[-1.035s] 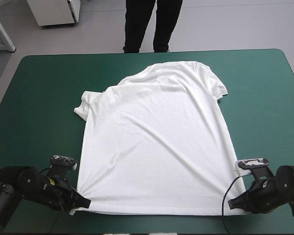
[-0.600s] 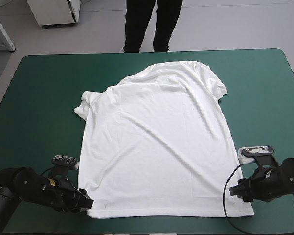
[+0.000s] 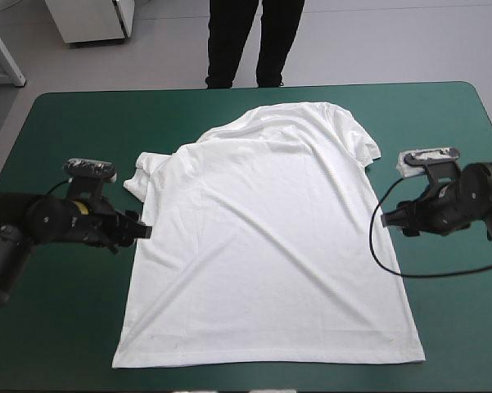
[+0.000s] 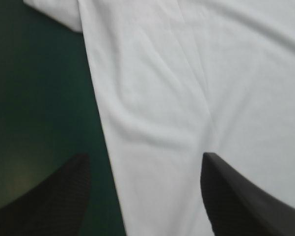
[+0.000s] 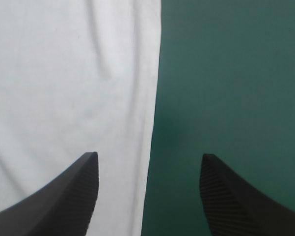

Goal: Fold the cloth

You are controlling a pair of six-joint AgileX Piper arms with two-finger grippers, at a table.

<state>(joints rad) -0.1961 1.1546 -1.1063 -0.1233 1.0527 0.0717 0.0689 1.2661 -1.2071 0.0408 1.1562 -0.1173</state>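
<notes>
Left gripper (image 3: 141,232) is released, its black fingers (image 4: 54,196) standing wide apart, and it grasps nothing. From above I see it at the shirt's (image 3: 262,246) 9 o'clock side, right at the shirt's edge, just toward 6 o'clock from the left sleeve (image 3: 139,176). On my left wrist feed that edge runs between the fingers. One finger hangs over the teal-green cover (image 3: 57,327), the other over white fabric.

Right gripper (image 3: 386,219) is released too and holds nothing. It sits at the shirt's 3 o'clock side, just beside the edge. My right wrist feed shows the same split: the edge passes between the two fingers, with white under one and cover under the other. Neither gripper touches the shirt.

I see the shirt spread flat in the middle of the table, with the hem (image 3: 270,360) at 6 o'clock by the near edge and the shoulders at 12 o'clock. Soft wrinkles fan across the body. The left sleeve is bunched at 10 o'clock, and the right sleeve (image 3: 362,146) lies at 2 o'clock. The shoulder part looks rumpled, with a fold line across it.
</notes>
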